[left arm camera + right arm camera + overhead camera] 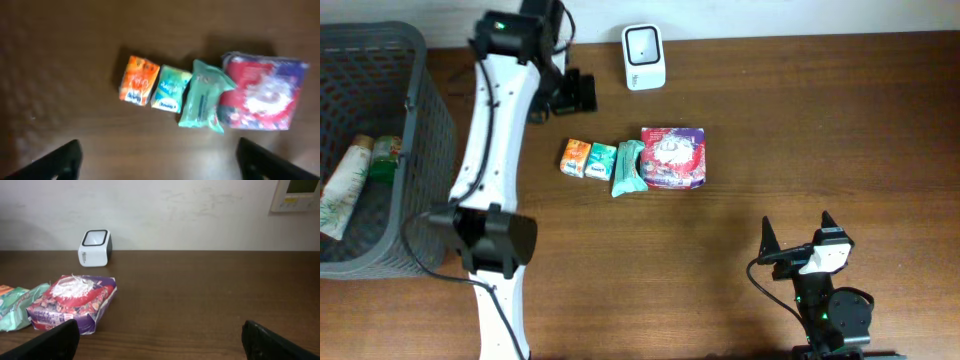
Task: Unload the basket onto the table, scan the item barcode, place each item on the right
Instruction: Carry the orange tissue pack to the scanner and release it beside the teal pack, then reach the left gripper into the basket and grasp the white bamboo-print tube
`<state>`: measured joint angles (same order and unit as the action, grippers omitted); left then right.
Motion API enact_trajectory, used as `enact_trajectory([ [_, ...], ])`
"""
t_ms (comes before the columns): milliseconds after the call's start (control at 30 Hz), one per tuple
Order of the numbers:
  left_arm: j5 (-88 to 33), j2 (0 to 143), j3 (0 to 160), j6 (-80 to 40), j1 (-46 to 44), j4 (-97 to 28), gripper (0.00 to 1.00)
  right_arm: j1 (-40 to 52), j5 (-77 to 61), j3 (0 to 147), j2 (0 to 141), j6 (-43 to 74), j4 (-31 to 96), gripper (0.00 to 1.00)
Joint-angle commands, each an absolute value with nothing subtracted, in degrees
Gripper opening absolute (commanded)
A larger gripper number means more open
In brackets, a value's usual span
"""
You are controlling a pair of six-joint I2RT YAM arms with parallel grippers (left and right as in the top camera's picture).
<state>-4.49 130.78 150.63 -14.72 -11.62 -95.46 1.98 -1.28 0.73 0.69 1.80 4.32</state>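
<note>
Four items in a row mid-worktop [820, 120]: orange pack [576, 157], teal pack [601, 160], green wipes [629, 167], red bag [673, 158]. The scanner [644, 57] stands behind them. Your left claw [159, 145] hangs near the row, spread wide, empty. Your right claw [159, 330] gapes wide, nothing in it.

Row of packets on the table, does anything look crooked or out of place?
Only slightly. The green packet lies skewed beside the red bag, its corner touching or overlapping the bag's edge, while the orange packet and teal packet lie squarer. Nothing looks spilled or torn.
</note>
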Motion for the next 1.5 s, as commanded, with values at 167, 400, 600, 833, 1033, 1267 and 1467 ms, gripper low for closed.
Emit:
enact_trajectory([
  [167, -2.9, 120.9, 157.4, -4.8, -9.1, -96.7, 0.99, 2.2, -0.8, 0.3, 0.4, 2.3, 4.5, 0.99],
  [400, 3.6, 115.0, 157.3, -4.9, -7.3, -96.7, 0.99, 2.2, -0.8, 0.3, 0.4, 2.3, 4.5, 0.98],
  [600, 8.0, 114.1, 156.6, -14.3, -3.4, -96.7, 0.99, 2.2, -0.8, 0.3, 0.4, 2.3, 4.5, 0.98],
  [833, 8.4, 114.1, 156.6, -17.3, 9.3, -96.3, 0.99, 2.2, -0.8, 0.3, 0.4, 2.3, 4.5, 0.98],
  [1033, 9.0, 115.0, 156.0, -6.6, 18.5, -91.6, 0.99, 2.2, -0.8, 0.3, 0.4, 2.3, 4.5, 0.98],
  [1267, 14.5, 120.6, 150.2, -4.0, 25.2, -85.5, 0.99, 2.2, -0.8, 0.3, 0.4, 2.3, 4.5, 0.99],
  [1467, 14.4, 123.1, 141.6, 3.0, 30.0, -79.0, 0.99, 2.2, -0.8, 0.3, 0.4, 2.3, 4.5, 0.98],
])
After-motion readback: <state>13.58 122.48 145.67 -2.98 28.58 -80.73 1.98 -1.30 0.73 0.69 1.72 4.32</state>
